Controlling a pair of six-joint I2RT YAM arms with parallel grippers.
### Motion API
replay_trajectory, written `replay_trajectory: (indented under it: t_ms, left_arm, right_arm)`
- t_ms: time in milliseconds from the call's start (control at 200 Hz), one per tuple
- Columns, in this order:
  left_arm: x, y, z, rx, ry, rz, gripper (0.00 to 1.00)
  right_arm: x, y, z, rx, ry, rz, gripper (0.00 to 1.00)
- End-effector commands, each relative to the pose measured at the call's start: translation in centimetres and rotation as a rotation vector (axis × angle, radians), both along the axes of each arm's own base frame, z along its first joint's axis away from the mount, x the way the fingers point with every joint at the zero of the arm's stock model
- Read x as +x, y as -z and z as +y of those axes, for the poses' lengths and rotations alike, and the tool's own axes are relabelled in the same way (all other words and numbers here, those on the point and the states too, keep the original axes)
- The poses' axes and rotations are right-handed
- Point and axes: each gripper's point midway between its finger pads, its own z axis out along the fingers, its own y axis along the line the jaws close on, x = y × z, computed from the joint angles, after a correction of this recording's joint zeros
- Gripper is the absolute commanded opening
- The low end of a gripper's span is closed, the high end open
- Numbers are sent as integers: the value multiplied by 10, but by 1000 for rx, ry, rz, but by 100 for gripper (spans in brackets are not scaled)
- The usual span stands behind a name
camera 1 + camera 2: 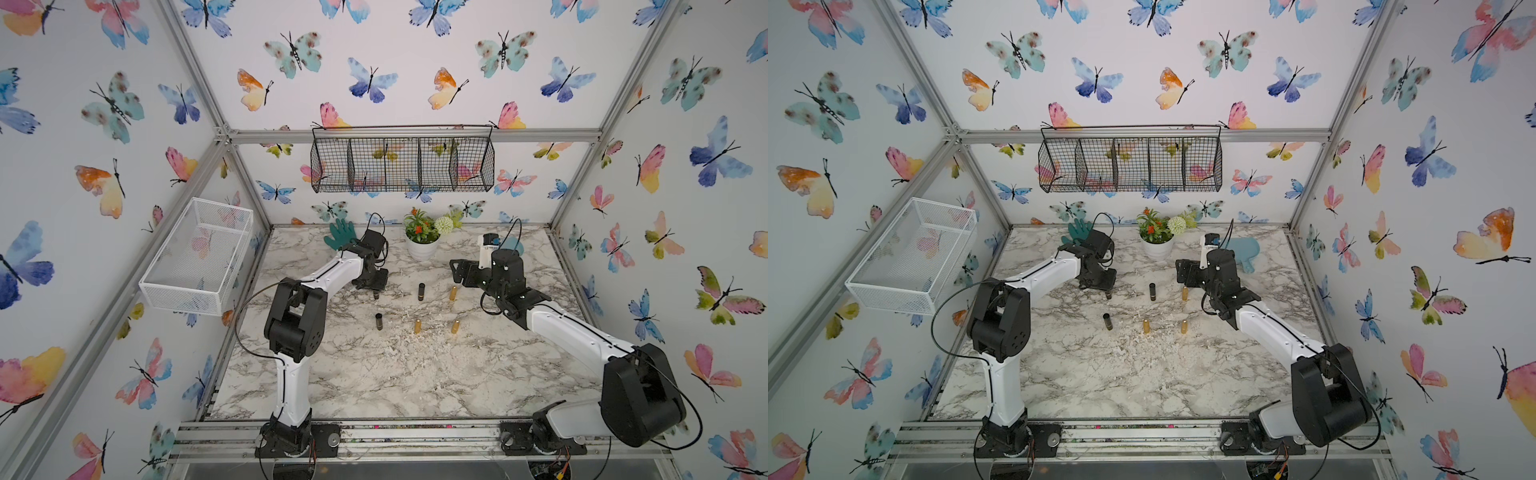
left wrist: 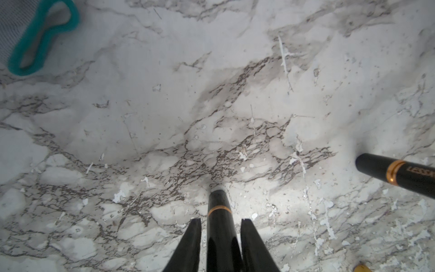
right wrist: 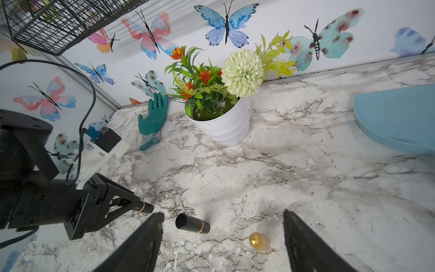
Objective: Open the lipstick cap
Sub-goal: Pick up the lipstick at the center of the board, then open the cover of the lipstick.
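DESK: The left gripper (image 2: 221,221) stands over a black lipstick (image 2: 220,232), its fingers (image 2: 190,245) bracketing the long part, likely the cap (image 2: 221,249), above the gold band (image 2: 219,208). Is it pinching?

FIELD: Cannot tell. A sliver of table (image 2: 141,106) shows beside each fingertip, so the jaws sit close around the tube, contact unconfirmed. In both top views the lipstick (image 1: 376,295) stands upright on the table, left of centre and toward the far half.

DESK: And the right gripper (image 3: 223,214)?

FIELD: Spread wide, holding nothing. It hovers to the right, over a second black lipstick (image 3: 191,223) and a gold one (image 3: 259,241).

DESK: What could go wrong from here?

FIELD: The tube is round and glossy, so an off-centre squeeze could tip it or squirt it out. Only a short stub (image 2: 217,196) shows below the band. That leaves the right gripper little to catch, and a pull may lift the whole lipstick with the cap on. Its way left also crosses the second black lipstick, which a finger could topple.
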Motion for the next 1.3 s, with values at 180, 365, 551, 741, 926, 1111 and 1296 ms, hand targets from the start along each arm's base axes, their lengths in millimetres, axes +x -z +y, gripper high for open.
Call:
replay_trajectory:
  t_ms: [180, 365, 551, 741, 926, 1111, 1296]
  left_arm:
    - [-5, -6, 3, 28, -1, 5, 22]
    - [-5, -33, 4, 19, -4, -37, 12]
    - [-12, -105, 1, -49, 15, -95, 8]
    - [-47, -158, -4, -174, 34, -63, 8]
    - [-77, -178, -13, -325, 18, -32, 7]
    - [-89, -194, -13, -387, 22, -54, 6]
    - [-103, -195, -19, -435, 61, -21, 6]
  right_arm:
    - [1, 8, 6, -9, -25, 0, 82]
    - [1, 7, 18, -21, -99, -6, 79]
    - [-14, 10, 64, -137, -336, -50, 78]
    - [-39, -8, 118, -167, -545, -174, 82]
    - [-59, -17, 164, -236, -705, -263, 82]
    - [-82, -20, 187, -207, -830, -278, 81]
    - [-85, -14, 197, -221, -844, -286, 80]
